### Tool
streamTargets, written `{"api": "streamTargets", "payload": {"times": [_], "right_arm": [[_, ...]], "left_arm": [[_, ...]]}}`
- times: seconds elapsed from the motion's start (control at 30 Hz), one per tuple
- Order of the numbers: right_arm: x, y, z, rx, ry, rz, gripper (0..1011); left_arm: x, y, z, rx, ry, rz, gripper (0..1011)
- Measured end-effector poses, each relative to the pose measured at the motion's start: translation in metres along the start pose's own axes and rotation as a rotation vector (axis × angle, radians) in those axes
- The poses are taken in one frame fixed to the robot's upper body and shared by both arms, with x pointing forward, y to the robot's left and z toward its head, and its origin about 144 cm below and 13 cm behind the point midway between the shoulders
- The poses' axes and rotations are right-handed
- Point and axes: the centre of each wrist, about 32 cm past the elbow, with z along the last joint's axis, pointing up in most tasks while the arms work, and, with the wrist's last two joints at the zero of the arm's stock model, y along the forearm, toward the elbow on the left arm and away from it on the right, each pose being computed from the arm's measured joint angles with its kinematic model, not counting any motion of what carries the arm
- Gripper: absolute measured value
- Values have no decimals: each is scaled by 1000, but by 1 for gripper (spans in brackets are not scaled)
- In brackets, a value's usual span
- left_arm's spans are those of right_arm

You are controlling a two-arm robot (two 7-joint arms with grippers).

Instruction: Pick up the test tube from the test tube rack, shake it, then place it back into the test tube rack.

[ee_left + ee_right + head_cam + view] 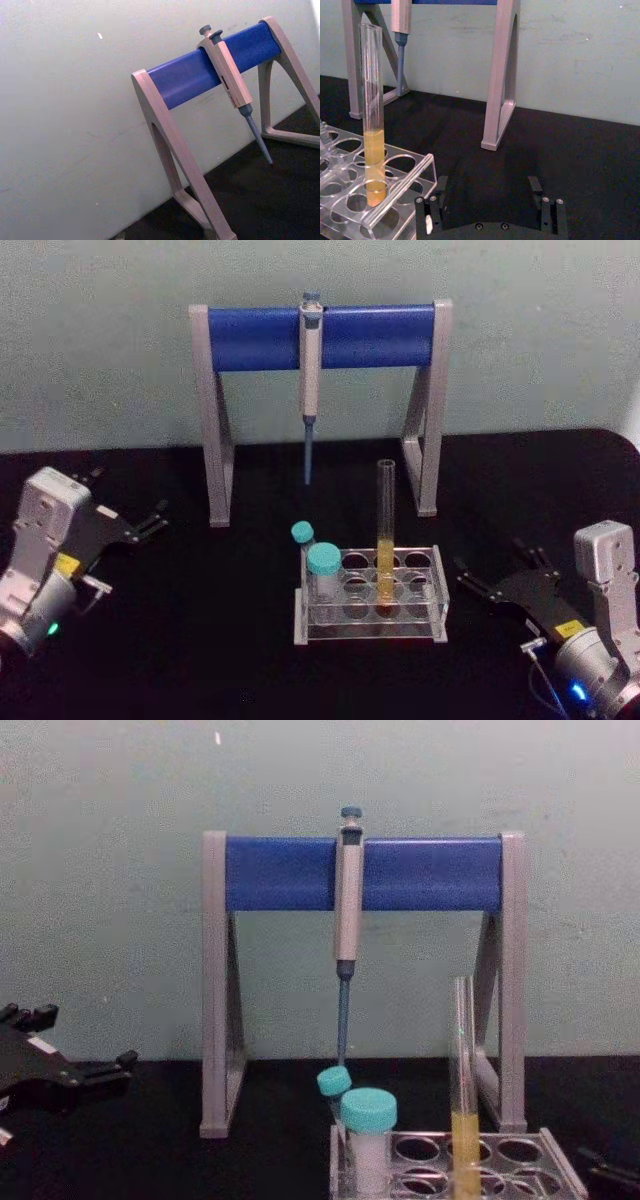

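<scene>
A clear test tube rack [371, 602] sits near the front middle of a black counter [200, 640]; the chest view cuts off its lower part. The test tube [385, 540] stands upright in a hole toward the rack's right-hand middle, yellow liquid filling its lower part, the open top rising well above the rack. Two teal-capped vials [323, 570] stand at the rack's left end, one behind the other, so the rear one is partly hidden.

Behind the rack stands a tall grey stand [320, 400] with a blue crossbar, and a grey pipette [311, 370] hangs from the bar with its blue tip pointing down. A plain pale green wall [100, 340] closes off the room behind.

The left claw [152, 521] rests open near the counter's left edge, well apart from the rack. The right claw [500, 575] lies open just right of the rack, holding nothing; in the right wrist view its dark fingers [436, 200] are cut off at the bottom.
</scene>
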Motion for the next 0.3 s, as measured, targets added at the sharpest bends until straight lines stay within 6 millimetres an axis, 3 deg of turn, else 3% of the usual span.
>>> {"api": "streamTargets", "payload": {"times": [0.3], "right_arm": [[0,0,0,0,0,0,1000]], "left_arm": [[0,0,0,0,0,0,1010]]}}
